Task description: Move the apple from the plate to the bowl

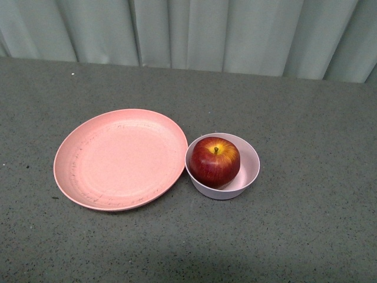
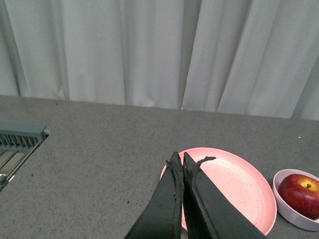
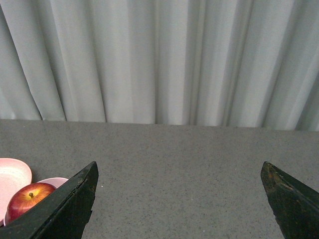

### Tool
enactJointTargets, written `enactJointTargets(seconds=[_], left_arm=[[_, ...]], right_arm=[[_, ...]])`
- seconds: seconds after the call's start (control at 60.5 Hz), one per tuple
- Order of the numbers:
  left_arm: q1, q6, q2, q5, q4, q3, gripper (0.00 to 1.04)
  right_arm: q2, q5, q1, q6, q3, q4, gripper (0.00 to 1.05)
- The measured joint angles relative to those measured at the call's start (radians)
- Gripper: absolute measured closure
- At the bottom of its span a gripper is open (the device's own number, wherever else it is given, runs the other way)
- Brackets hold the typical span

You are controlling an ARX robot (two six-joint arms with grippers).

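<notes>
1. Grey speckled tabletop (image 1: 306,224), pale curtain (image 1: 206,29) along its far edge.
2. The apple (image 1: 214,160) already sits in the bowl (image 1: 250,171), stem up; the bowl is near the middle of the tabletop, its rim touching or just beside the plate (image 1: 118,159). The plate looks bare. I'd judge the task done.
3. Handling, if you must regrip: the apple's skin is glossy, so likely slippery; it's round, firm and probably of moderate weight. Take it across its widest part from above; the bowl is only just wider, so there's little finger room.
4. Left gripper (image 2: 179,162): fingers pressed together, holding nothing, above the tabletop on the side of the plate away from the bowl.
5. Right gripper (image 3: 179,169): fingers spread wide, nothing between them, well clear of the apple.
6. Hidden: neither arm shows in the front view. The apple's underside and the bowl's floor are covered. In the right wrist view a finger cuts off part of the apple, bowl and plate. There's a grey slatted thing (image 2: 20,137) at the left wrist view's edge; you can't tell what it is.
</notes>
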Motion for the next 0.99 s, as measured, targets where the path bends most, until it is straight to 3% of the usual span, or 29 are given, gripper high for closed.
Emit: enactJointTargets(seconds=[0.165,0.198,0.711,0.992], left_arm=[[0.0,0.0,-0.001,0.0,-0.002,0.0,1.01],[0.0,0.0,-0.002,0.0,-0.002,0.0,0.97],[0.0,0.0,-0.002,0.0,-0.002,0.0,0.07],[0.0,0.002,-0.002,0.0,-0.002,0.0,0.07]], right_arm=[[0.0,0.0,0.0,0.0,0.0,0.0,0.09],[0.0,0.0,0.0,0.0,0.0,0.0,0.09],[0.0,0.0,0.0,0.0,0.0,0.0,0.09],[0.0,0.0,0.0,0.0,0.0,0.0,0.09]])
